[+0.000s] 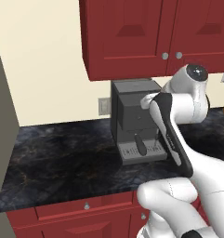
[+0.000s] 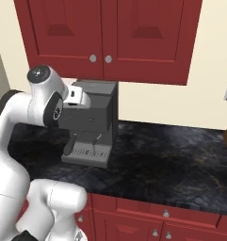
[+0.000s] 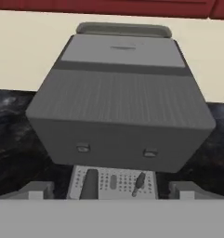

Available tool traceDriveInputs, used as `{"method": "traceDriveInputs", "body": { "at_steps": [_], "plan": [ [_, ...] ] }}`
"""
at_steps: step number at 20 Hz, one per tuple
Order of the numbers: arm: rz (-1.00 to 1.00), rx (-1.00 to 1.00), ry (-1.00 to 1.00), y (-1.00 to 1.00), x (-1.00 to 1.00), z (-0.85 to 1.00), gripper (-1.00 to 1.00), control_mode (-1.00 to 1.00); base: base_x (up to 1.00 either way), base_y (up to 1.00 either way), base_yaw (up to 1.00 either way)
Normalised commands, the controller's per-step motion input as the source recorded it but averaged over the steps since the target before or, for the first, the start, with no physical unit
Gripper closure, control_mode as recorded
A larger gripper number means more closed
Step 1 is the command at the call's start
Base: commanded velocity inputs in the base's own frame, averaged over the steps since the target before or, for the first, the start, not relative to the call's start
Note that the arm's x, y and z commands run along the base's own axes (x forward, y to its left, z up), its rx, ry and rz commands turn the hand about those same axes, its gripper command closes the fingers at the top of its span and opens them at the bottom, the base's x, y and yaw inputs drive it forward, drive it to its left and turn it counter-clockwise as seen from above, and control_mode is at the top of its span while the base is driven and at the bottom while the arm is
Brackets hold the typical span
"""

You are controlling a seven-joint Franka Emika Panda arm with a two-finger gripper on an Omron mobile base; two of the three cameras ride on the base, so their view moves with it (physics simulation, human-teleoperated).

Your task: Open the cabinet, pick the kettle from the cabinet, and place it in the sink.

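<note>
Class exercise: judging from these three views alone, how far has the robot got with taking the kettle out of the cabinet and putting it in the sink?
Nothing looks done yet. The cabinet has both doors shut, their knobs side by side. In hand: the arm is raised before the coffee machine on the counter, below the doors, with nothing carried as far as these views show. Left: open a door, lift out the kettle, set it in the sink.

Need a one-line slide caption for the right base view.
Arm raised before coffee machine on dark counter; cabinet doors shut.
</note>
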Motion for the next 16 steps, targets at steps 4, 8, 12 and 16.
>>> {"method": "traceDriveInputs", "body": {
  "at_steps": [4,8,12,16],
  "plan": [
    [-0.07,0.0,-0.22,-0.07,-0.06,0.17,-1.0,-1.0,0.0,0.0,0.0],
    [-0.13,0.0,-0.15,-0.08,0.0,0.22,-1.0,-1.0,0.0,0.0,0.0],
    [-0.11,0.0,-0.13,-0.14,0.0,0.3,-1.0,-1.0,0.0,0.0,0.0],
    [-0.09,0.0,0.03,-0.08,0.01,0.32,-1.0,-1.0,0.0,0.0,0.0]
  ]
}}
